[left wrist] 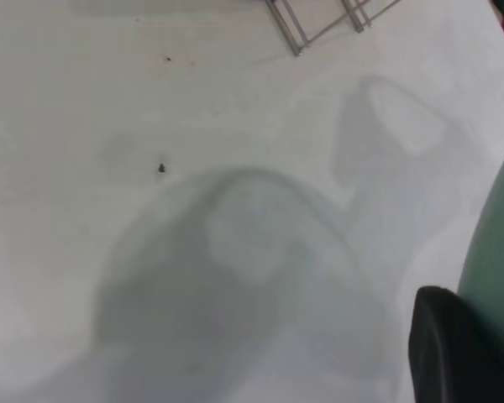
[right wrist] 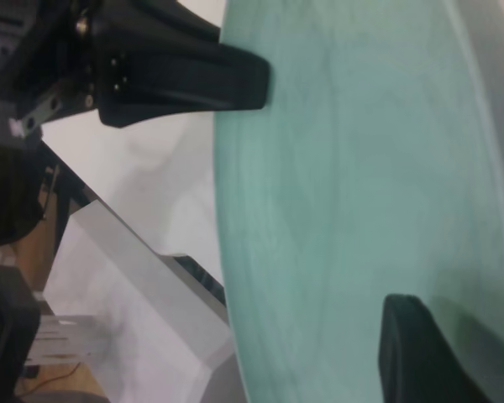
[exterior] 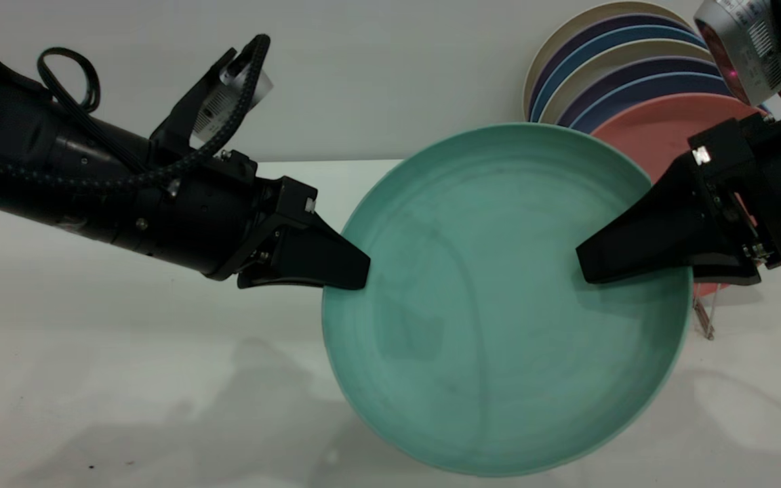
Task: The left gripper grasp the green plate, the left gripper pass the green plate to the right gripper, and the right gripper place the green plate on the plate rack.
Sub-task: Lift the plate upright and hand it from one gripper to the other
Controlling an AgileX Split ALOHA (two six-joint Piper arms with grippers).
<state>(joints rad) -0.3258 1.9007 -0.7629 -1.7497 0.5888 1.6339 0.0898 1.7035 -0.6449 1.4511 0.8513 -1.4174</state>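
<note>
The green plate (exterior: 499, 305) hangs upright in the air and faces the exterior camera. My left gripper (exterior: 356, 271) comes in from the left, shut on the plate's left rim; one finger (left wrist: 454, 353) shows beside the rim (left wrist: 496, 252) in the left wrist view. My right gripper (exterior: 587, 264) comes in from the right, shut on the plate's right side, with one finger (right wrist: 428, 353) flat on its face (right wrist: 344, 193). Each gripper's back finger is hidden behind the plate. A bit of the plate rack (exterior: 704, 320) shows under the right gripper, and its wire loops (left wrist: 319, 25) show in the left wrist view.
Several plates stand on edge at the back right, a salmon-pink one (exterior: 648, 132) in front of blue (exterior: 641, 88) and cream ones. The white table (exterior: 126, 379) lies below the held plate. A wall stands behind.
</note>
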